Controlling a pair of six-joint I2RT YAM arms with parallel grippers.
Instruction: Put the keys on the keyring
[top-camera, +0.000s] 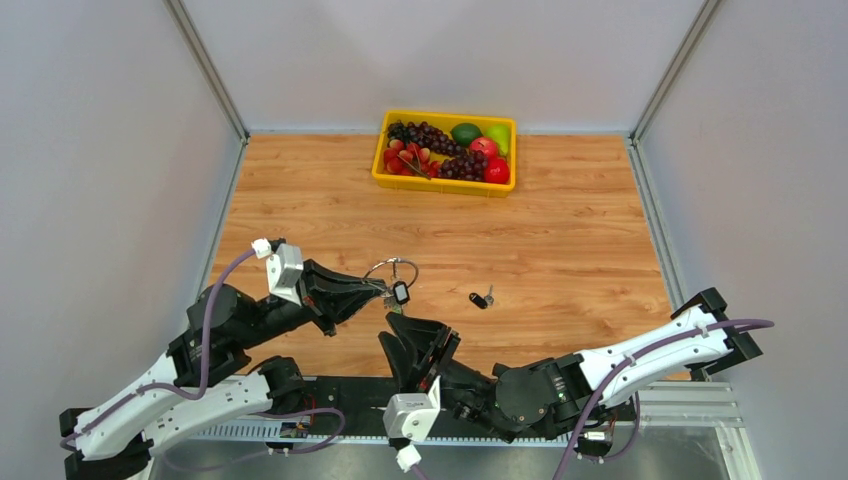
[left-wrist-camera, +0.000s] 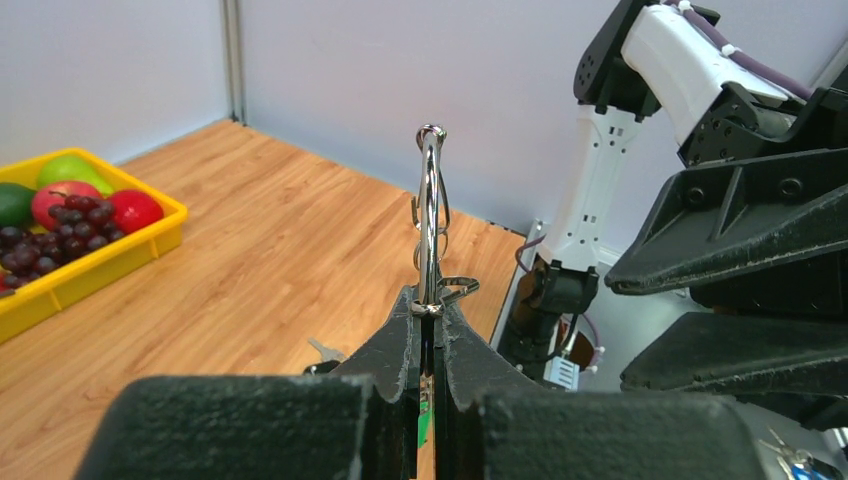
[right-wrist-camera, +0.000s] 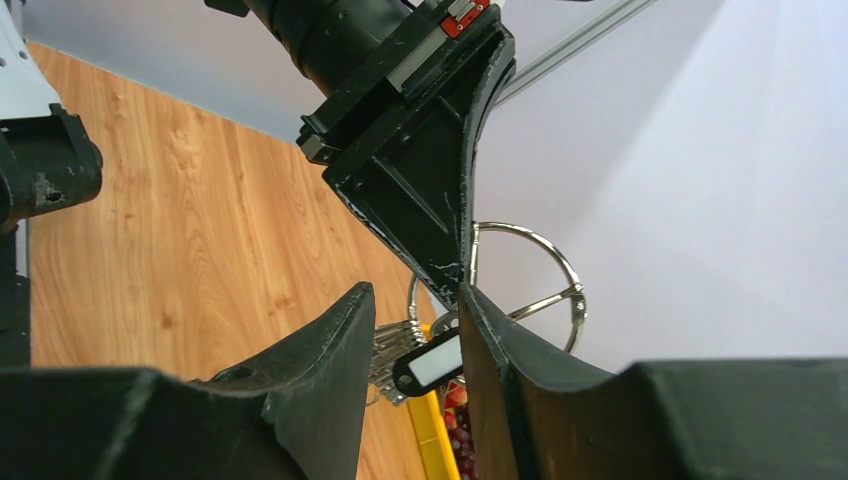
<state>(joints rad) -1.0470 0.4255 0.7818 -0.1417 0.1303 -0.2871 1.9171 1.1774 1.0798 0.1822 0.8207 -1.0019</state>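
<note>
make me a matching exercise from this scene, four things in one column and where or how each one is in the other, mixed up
Things:
1. keyring
2. black-headed key
3. yellow tray
4. right end effector

States:
a. open, close to the keyring
b. holding fruit, at the far edge of the table
c. lying loose on the table
d. clamped in the shut left end effector

Pairs: 1-d, 2-c, 3-b, 4-a
</note>
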